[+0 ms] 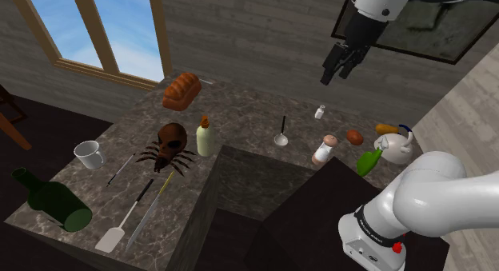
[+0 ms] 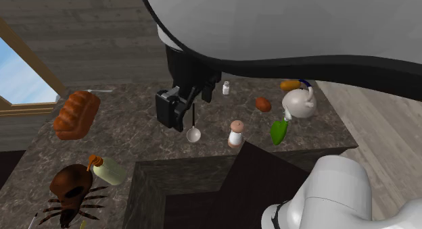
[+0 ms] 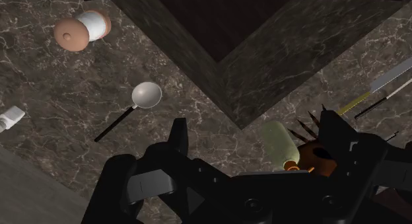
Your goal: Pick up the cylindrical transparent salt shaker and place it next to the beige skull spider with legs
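Brown marbled stone is drawn on the worktop (image 1: pixel 256 109), and on it the salt shaker (image 1: pixel 320 111) is taken to be the larger upright cylinder with a pale body and a pinkish cap, toward the front edge. It stands near the ladle (image 1: pixel 281 133), on the shoulder view's right of it. The skull spider (image 1: pixel 169 145), rendered dark brown rather than beige, lies well apart from it, toward that view's left, with a cream bottle (image 1: pixel 205 137) just beside its legs.

The gripper (image 1: pixel 337 69) is held high above the shaker's end of the worktop; in the wrist view its fingers (image 3: pixel 177 138) are seen spread wide, with nothing between them.

Several slips can be foreseen. A smaller shaker with a grey cap stands near the larger one and could be taken by mistake. The larger shaker could be tipped over if one finger is brought down onto its cap or against its side instead of astride it. On the way across, the bottle could be knocked by the carried shaker or by the gripper. Little bare worktop is left beside the spider, so the shaker could be set on a leg and topple.

No brand, label or writing can be read on anything on the worktop
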